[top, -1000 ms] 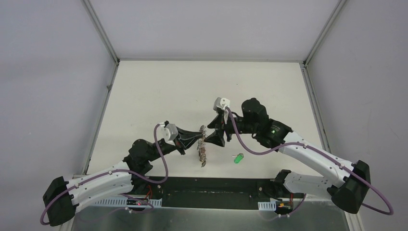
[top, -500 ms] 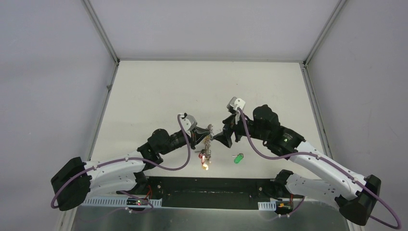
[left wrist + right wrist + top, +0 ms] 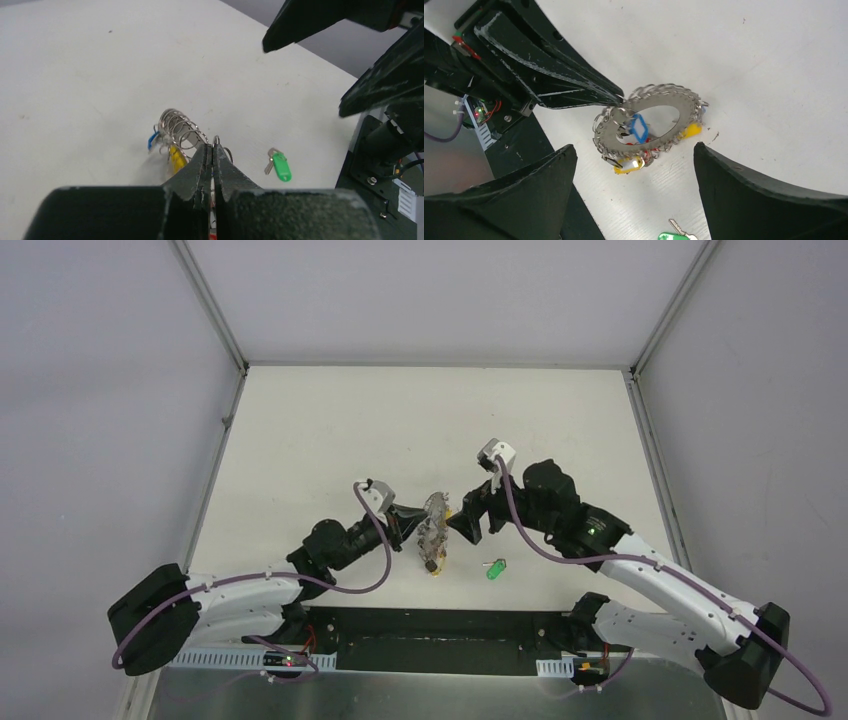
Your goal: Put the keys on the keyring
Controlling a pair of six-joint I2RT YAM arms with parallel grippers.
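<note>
The keyring (image 3: 434,532) is a large silvery ring strung with many small rings and tagged keys. It rests low over the table between the arms. My left gripper (image 3: 416,528) is shut on its edge, with a small ring showing between the tips (image 3: 212,148). A blue-tagged key (image 3: 639,127) hangs at the ring's hole and also shows in the left wrist view (image 3: 152,141). The green-tagged key (image 3: 495,568) lies loose on the table right of the ring (image 3: 281,166). My right gripper (image 3: 458,524) is open and empty over the ring (image 3: 634,149), not touching it.
Yellow tags (image 3: 629,164) and red tags hang from the keyring. The black base plate (image 3: 440,625) runs along the table's near edge just below the keys. White walls stand on three sides of the table (image 3: 330,430).
The keyring has come down from hanging between both grippers to low over the table. The left gripper has dropped and drawn back with it. The right gripper has shifted right, away from the ring.
</note>
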